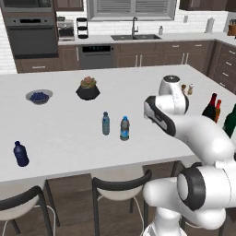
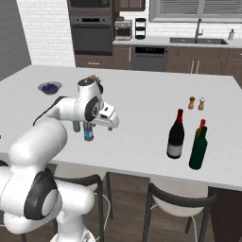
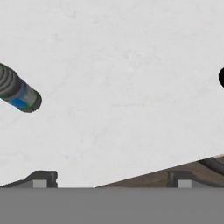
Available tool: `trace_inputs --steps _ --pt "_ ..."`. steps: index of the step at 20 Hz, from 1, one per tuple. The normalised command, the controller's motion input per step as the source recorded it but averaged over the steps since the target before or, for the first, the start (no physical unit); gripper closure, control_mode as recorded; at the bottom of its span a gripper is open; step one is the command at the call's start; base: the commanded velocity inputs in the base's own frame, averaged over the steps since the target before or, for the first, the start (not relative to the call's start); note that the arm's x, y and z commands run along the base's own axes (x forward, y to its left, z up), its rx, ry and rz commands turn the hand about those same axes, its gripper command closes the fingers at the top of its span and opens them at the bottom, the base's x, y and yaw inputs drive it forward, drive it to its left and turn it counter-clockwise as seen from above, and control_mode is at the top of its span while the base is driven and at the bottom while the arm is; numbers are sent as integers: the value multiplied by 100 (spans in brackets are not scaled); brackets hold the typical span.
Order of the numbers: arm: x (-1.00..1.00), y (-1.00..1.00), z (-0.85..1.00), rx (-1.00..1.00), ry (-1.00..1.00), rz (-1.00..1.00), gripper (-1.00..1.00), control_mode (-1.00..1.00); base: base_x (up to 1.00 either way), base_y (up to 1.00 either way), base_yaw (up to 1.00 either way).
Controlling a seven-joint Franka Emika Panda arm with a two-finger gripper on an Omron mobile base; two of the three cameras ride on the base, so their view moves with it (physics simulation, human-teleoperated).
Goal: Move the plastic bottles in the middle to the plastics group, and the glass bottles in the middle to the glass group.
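Two clear plastic bottles [image 1: 106, 123] [image 1: 124, 128] with blue labels stand mid-counter. In the right base view my arm partly hides both plastic bottles [image 2: 88, 133]. The plastics group, a navy-blue bottle [image 1: 20, 154], stands far left near the front edge. The tall near-black glass bottle [image 2: 176, 134] with a red neck stands at the right, close beside the glass group: a green bottle [image 2: 198, 149] and a small brown red-topped bottle [image 2: 202, 125]. My gripper [image 3: 111, 178] hangs open and empty over bare counter just right of the plastic bottles. One plastic bottle [image 3: 18, 91] stands at the hand view's left edge.
A bowl of blueberries [image 1: 39, 96] and a potted plant [image 1: 88, 88] stand at the back left. Salt and pepper shakers [image 2: 196, 103] stand behind the wine bottle. Dark-backed stools [image 1: 120, 185] are tucked under the counter's front edge [image 3: 144, 177].
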Motion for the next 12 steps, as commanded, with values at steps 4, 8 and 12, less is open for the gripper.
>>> trace_inputs --steps 4,8,12 --pt "41 75 2 1 0 10 -100 -100 0 0 0" --pt "38 63 0 1 0 13 -100 -100 0 0 0" --pt "40 47 7 5 0 18 -100 -100 0 0 0"
